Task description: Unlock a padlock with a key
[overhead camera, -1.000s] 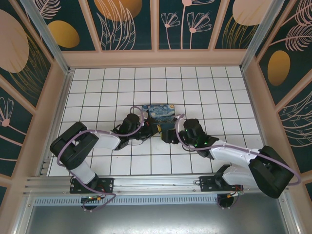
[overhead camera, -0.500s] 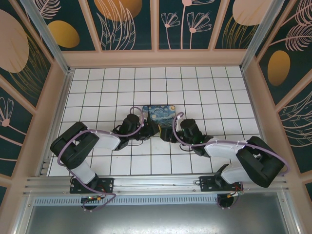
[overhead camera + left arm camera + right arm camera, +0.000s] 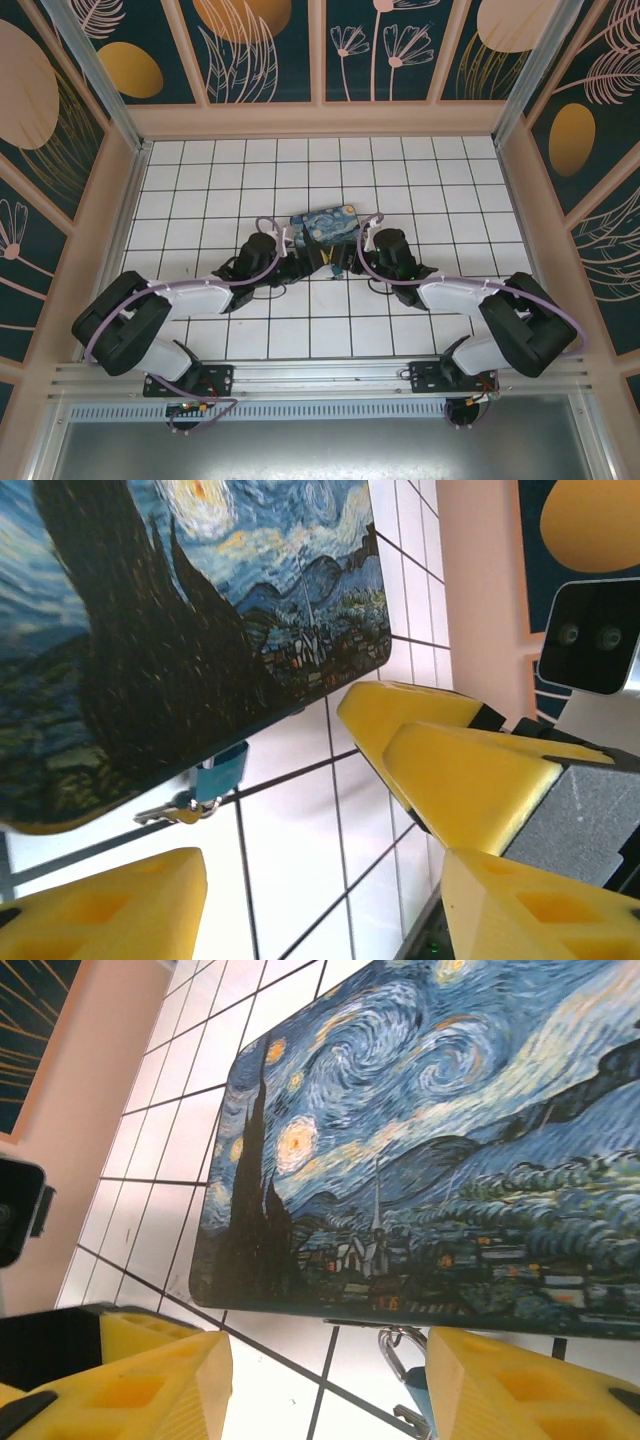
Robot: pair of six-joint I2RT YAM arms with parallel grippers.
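Small blue padlock [image 3: 222,772], thin silver key [image 3: 168,811] touching it: hung from clasp of starry-night printed box [image 3: 180,610]. Jaws of left gripper [image 3: 320,880] and right gripper [image 3: 328,1365] stood spread, empty.

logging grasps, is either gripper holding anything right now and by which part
Nothing is held. The left gripper and right gripper both stand open. The blue padlock, the key at its base, hangs from the clasp on the starry-night box.
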